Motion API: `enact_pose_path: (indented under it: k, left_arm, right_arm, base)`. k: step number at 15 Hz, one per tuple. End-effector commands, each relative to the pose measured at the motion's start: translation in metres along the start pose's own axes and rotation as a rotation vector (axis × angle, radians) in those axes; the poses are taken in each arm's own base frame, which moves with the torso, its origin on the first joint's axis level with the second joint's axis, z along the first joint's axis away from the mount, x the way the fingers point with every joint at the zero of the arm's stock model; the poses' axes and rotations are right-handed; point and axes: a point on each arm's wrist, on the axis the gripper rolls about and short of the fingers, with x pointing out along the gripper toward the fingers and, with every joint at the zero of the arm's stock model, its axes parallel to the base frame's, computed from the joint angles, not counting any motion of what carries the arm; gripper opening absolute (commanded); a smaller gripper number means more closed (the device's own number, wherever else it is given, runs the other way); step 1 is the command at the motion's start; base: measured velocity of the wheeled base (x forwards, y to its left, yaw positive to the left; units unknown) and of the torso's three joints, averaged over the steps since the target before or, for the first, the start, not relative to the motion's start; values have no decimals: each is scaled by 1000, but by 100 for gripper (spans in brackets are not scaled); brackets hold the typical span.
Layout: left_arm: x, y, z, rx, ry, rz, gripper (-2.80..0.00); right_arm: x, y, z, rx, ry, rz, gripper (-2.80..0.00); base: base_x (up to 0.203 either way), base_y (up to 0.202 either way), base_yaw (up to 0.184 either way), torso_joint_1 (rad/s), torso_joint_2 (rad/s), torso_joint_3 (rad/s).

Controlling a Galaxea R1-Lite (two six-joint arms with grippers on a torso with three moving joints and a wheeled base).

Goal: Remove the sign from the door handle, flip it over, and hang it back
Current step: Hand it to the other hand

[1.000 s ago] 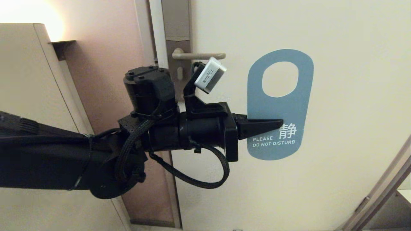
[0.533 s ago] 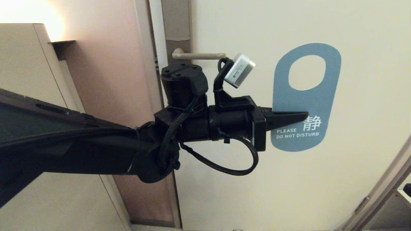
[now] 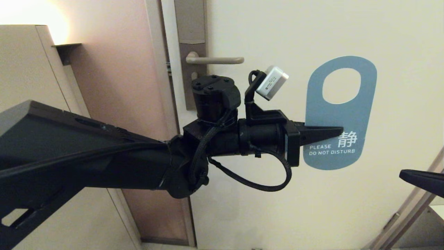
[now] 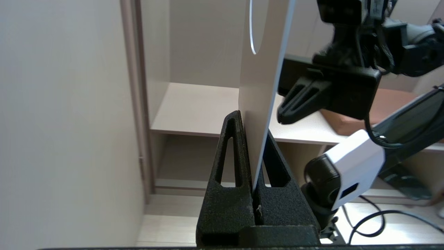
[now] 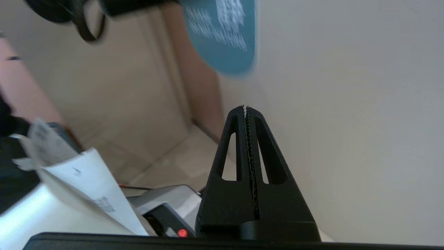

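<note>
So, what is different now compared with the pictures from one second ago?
The left hand has carried the sign further to the right, away from the door handle, keeping its grip, blue face toward the head camera. The right hand, shut, has come into view at lower right. The handle is unchanged.

Warm, dim indoor light; a bright glare blooms at the head view's upper-left corner above the cabinet (image 3: 31, 69). The sign (image 5: 225, 34) is motion-blurred in the right wrist view. Shadows are soft.
</note>
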Motion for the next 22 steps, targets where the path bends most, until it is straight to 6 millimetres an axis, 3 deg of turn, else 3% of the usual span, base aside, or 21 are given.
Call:
enact_pose_path:
  k: [1,10,22]
  left_arm:
    - [4,1,-2,-11,0,-13,-280]
    - [12,-3,5,-89,18,-143,-280]
    - [20,-3,4,-95,0,-163,-280]
  right_arm:
    - [7,-6,2,22,22,23,-280]
    - [6,-2,2,80,22,149,-280]
    - [1,3,9,51,-6,195,-280]
  base:
    - [0,0,0,0,0,0]
    - [0,0,0,0,0,0]
    - [0,0,0,0,0,0]
